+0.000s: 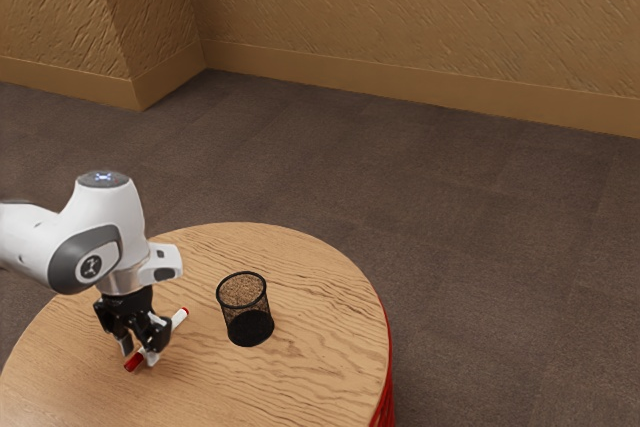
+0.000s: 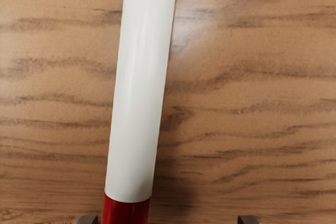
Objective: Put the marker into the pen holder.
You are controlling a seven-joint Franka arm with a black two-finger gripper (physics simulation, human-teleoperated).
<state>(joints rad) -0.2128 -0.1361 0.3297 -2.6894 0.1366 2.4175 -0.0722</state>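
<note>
My black gripper (image 1: 139, 351) is low over the table at the exterior view's left, its fingers open on either side of the marker. In the wrist view the tips of the gripper (image 2: 168, 220) stand wide apart, with a gap on both sides of the marker. The white marker (image 1: 180, 318) with a red cap lies flat on the wood, partly hidden by the hand. From the wrist camera, the marker (image 2: 140, 85) has its red part nearest the fingertips. A black mesh pen holder (image 1: 265, 309) stands upright, apart from the marker, toward the exterior view's right.
The round wooden table (image 1: 310, 367) has a curved edge and a red side. Grey carpet (image 1: 480, 247) surrounds it, and a textured tan wall (image 1: 420, 17) rises behind.
</note>
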